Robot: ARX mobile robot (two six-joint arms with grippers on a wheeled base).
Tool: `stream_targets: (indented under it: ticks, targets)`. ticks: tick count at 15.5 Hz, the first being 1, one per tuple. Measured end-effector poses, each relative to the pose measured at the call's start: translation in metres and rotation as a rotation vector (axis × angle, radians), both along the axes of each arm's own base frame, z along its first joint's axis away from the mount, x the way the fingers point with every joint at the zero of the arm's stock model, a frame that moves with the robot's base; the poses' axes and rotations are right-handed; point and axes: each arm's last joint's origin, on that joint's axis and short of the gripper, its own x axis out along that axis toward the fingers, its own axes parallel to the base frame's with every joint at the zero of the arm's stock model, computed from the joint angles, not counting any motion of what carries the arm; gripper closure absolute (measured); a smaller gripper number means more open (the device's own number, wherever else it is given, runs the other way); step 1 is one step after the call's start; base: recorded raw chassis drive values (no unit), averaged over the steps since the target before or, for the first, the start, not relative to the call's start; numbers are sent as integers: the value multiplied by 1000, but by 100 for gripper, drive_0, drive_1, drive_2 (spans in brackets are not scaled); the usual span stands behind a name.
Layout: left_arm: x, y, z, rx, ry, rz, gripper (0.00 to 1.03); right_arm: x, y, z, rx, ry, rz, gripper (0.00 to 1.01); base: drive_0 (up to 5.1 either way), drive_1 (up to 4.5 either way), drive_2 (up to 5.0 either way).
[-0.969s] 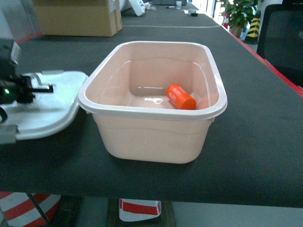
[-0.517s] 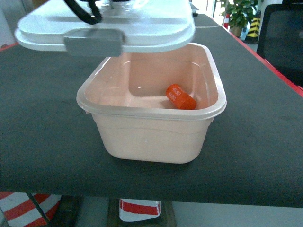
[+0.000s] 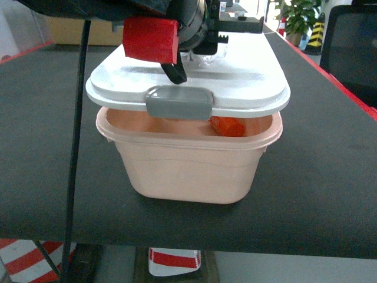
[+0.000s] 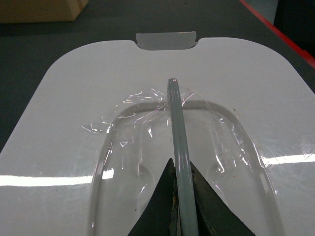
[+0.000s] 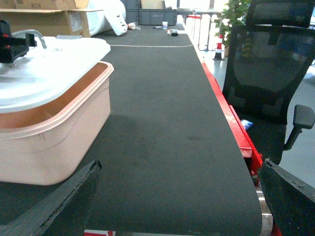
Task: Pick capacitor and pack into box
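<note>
Dark table (image 3: 330, 177); office chair (image 5: 268, 73) beside; lid (image 3: 235, 82) over box (image 3: 188, 171).

- Capacitor (image 3: 227, 125): only an orange sliver shows in the gap under the lid (image 3: 235, 88); the rest is hidden.
- Box (image 3: 188, 168): the inside is mostly covered by the lid, and the far rim is hidden in the head view.
- My left claw (image 4: 181, 196): the finger bases are cut off by the bottom edge of the wrist view; in the head view the arm bulk blocks it, top cropped.
- Lid handle (image 4: 179, 147): lower end runs out of the picture between my fingers.
- My right claw (image 5: 177, 206): only two dark finger corners at the bottom, bases out of frame.
- Chair (image 5: 268, 73): cropped at the right edge.
- Far tabletop (image 5: 162, 98) clutter: too small to tell.
</note>
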Motion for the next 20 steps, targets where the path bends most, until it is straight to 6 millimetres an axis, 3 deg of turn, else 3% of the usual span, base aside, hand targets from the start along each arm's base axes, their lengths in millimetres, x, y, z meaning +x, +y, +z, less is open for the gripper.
stream_targets:
  ticks: [4, 12, 17, 18, 20]
  targets:
    - [3, -4, -18, 33, 51, 2, 101, 0, 0, 0, 0, 0, 0, 3, 0, 0, 0]
    - [-2, -6, -27, 26, 69, -6, 101, 0, 0, 0, 0, 0, 0, 3, 0, 0, 0]
    - [-6, -5, -27, -53, -24, -53, 46, 0, 0, 0, 0, 0, 0, 3, 0, 0, 0]
    - [-14, 4, -16, -82, -53, -73, 27, 0, 0, 0, 0, 0, 0, 3, 0, 0, 0]
    - [-19, 12, -4, -101, -80, -73, 18, 0, 0, 0, 0, 0, 0, 3, 0, 0, 0]
